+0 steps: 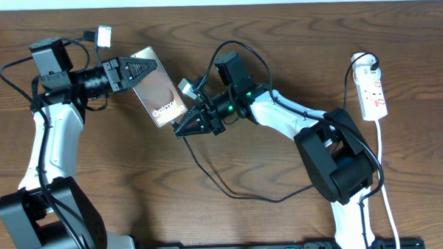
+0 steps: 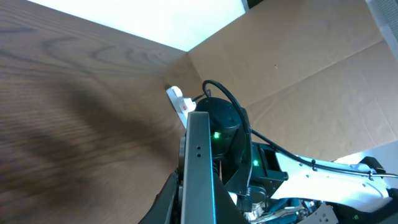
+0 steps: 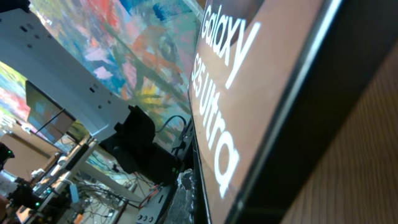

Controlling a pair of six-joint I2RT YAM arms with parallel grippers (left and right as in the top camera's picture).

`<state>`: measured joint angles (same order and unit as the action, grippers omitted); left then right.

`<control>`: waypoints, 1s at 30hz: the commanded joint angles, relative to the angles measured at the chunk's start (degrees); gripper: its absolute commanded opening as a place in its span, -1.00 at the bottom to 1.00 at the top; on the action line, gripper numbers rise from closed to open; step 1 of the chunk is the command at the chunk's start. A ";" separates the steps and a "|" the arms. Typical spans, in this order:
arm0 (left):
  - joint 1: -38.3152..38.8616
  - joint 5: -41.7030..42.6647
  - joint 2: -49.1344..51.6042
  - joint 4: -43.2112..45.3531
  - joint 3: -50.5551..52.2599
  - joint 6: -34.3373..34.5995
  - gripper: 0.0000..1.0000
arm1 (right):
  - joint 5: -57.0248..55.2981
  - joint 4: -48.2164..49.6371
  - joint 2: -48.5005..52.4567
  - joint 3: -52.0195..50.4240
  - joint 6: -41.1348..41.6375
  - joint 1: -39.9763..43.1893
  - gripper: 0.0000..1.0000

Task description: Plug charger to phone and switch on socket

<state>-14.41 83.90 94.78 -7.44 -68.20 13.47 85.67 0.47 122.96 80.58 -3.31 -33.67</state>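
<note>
Risks skidding charger, pinched in right gripper, off phone edge just ahead, twisting it within clamped left gripper.

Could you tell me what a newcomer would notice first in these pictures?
The phone is held mid-table between the two arms. The left pincer grips one end, and the right pincer, shut with the charger trailing from it, meets the other end. The white socket lies apart at the right edge.

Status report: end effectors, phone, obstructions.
Left end effector shut on phone. Right end effector shut at phone's lower edge, charger trailing. Socket untouched. Nothing blocking.
</note>
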 commanded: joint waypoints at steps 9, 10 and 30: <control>0.09 1.57 -0.70 0.04 -0.35 0.09 -0.85 | -0.02 0.20 -0.07 0.11 0.98 0.35 -0.98; 0.09 1.57 -0.70 0.07 -0.35 0.11 -0.85 | -0.02 0.20 -0.07 0.11 1.07 0.39 -0.98; -0.02 1.57 -0.70 0.07 -0.35 0.09 -0.85 | -0.02 0.13 -0.07 0.11 1.14 0.87 -0.98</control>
<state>-14.41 83.64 94.78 -7.42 -68.20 13.47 85.47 0.47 122.96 80.58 -2.85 -33.39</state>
